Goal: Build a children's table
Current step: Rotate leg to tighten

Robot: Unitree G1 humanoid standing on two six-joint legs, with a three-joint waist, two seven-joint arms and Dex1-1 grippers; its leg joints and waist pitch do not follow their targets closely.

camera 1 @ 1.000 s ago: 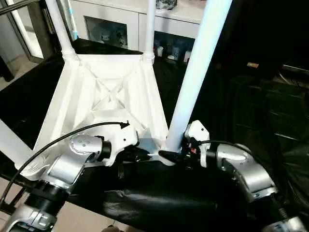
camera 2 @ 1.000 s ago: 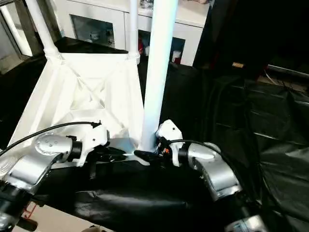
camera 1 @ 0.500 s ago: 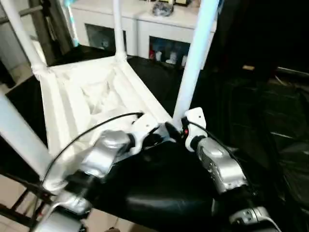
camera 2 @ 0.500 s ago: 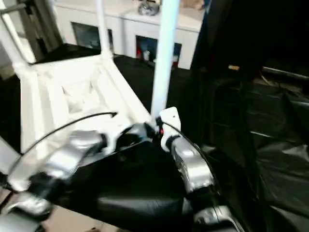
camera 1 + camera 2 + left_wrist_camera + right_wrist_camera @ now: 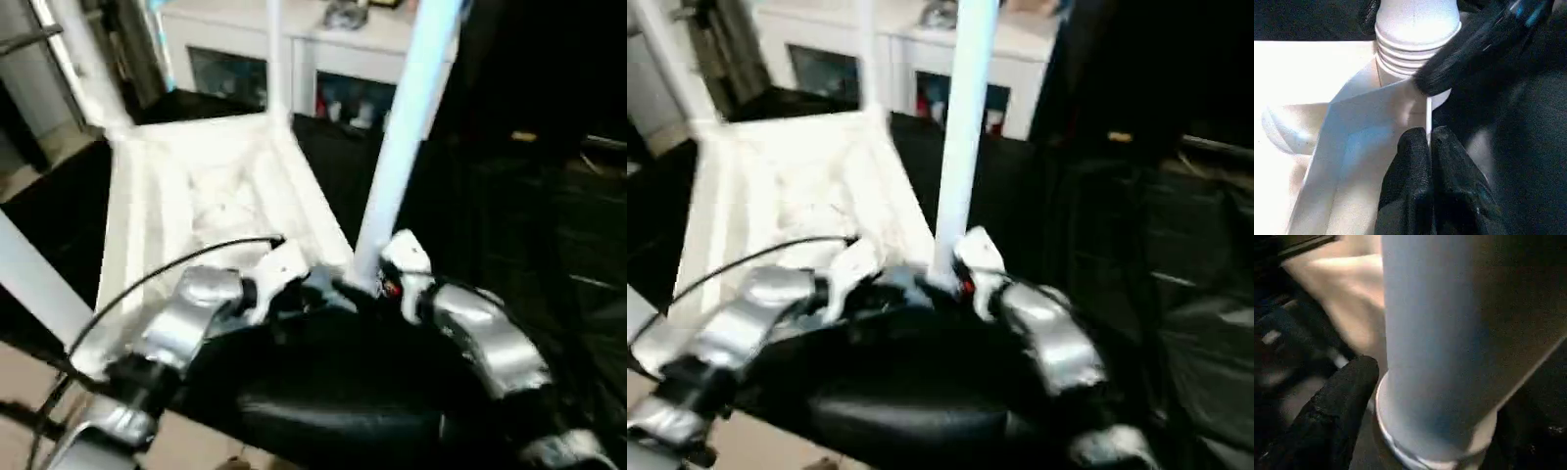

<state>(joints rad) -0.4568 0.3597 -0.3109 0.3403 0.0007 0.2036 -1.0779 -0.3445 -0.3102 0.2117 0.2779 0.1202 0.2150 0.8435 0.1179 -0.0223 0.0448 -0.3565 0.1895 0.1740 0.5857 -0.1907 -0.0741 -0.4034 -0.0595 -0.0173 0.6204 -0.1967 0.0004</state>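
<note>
At the near leg (image 5: 397, 157), right claw (image 5: 358, 292) has opened wider.

no text or label can be read (nothing legible anywhere).

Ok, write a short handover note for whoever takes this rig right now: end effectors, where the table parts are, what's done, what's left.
Left end effector: shut, pinching a thin rib of the table top at the near right corner.
Right end effector: at the base of the near right leg, one finger beside the leg's collar; grip unclear.
Table top lies upside down on the black cloth.
Done: the four legs stand up from the corners: near right, near left, far left, far right.
Left: confirm the near right leg is fully seated, release, then turn the table upright.
</note>
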